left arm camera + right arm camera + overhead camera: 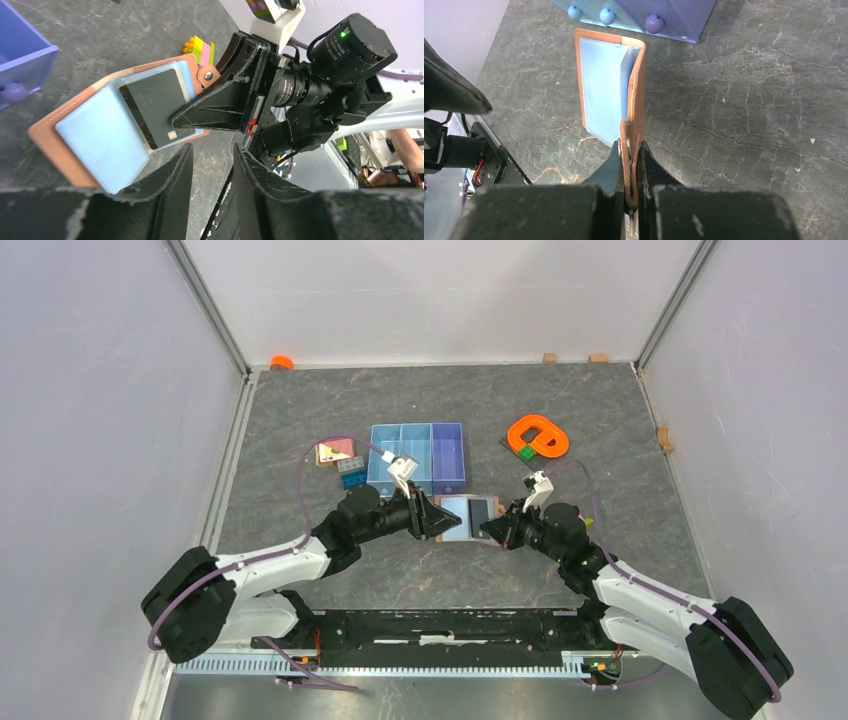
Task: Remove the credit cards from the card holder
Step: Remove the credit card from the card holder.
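Left jaws fill the foreground of left wrist view: part-open, nothing between them, just short of card holder [95,135]. Holder is folded open: salmon leather-look shell, stitched edge, smooth grey-blue pockets. Black card [155,105], a thin glossy rectangle, sits partly tucked in a pocket, not out yet.
Right wrist view: right jaws clamped on the holder's tab-side flap, which stands upright over the marbled grey table [749,100].
Top view: holder between both arms, near blue tray [418,455]. My read: 0 of 2 cards removed; tan card not visible.
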`<state>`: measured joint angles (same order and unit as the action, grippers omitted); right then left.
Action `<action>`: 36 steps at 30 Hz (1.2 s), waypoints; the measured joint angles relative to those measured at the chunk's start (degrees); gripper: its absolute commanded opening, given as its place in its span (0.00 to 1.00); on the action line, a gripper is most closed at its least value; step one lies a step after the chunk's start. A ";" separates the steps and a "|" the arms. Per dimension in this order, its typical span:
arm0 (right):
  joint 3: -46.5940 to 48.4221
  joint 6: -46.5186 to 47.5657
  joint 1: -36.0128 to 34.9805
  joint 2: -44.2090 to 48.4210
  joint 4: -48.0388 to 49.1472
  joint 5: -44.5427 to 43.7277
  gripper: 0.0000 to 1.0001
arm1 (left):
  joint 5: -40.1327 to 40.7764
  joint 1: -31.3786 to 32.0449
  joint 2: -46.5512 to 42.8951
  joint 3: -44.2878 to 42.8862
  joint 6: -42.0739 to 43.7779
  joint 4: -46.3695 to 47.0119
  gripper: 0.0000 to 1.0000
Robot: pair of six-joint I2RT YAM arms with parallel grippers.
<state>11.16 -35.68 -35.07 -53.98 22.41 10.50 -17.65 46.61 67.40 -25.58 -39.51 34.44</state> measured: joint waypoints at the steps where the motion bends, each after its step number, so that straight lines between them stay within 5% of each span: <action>1: 0.00 0.00 0.00 0.68 -0.20 0.00 0.00 | -0.83 0.52 1.05 -0.79 0.28 -0.07 0.37; 23: -0.13 -4.04 3.37 4.26 5.73 13.73 0.00 | -1.95 -0.98 11.21 -6.51 0.28 -6.91 0.29; 29: -1.25 -6.32 4.92 3.28 9.38 17.38 0.00 | -3.85 -1.81 11.30 -6.51 -0.61 -6.23 0.39; 36: -1.88 -9.16 6.49 3.23 14.10 21.51 0.00 | -8.35 -2.40 11.26 -5.68 -2.56 0.00 0.32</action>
<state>9.28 -44.84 -28.58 -50.74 36.51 32.01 -26.00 44.21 78.65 -31.27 -42.06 34.44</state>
